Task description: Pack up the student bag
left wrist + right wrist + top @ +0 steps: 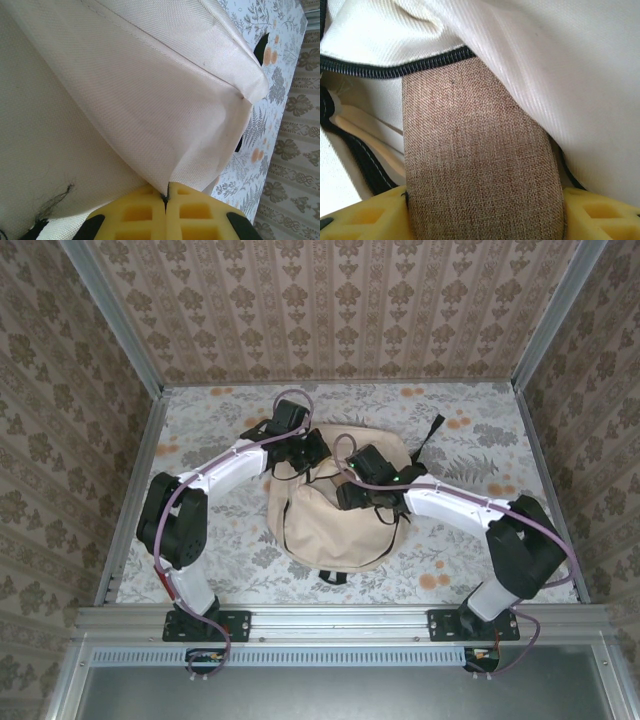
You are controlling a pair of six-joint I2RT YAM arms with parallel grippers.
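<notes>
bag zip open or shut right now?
Open. In the right wrist view the tan case passes under the black zipper edge into the student bag.

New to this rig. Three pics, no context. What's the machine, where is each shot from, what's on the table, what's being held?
The machine is two robot arms bolted side by side at the near edge of a flower-patterned table. Each arm ends in a two-finger gripper.

The overhead picture comes from a fixed camera above and behind the arms. The other two come from cameras on the wrists, looking past each arm's own yellow fingers.

On the table lies one big thing, the student bag, a beige fabric backpack with black straps.

The left gripper has its jaws shut, pinching a fold of the bag's beige fabric.

The right gripper has its jaws either side of a brown woven oblong item, probably a pencil case, whose far end sits at the bag's black zip edge.
</notes>
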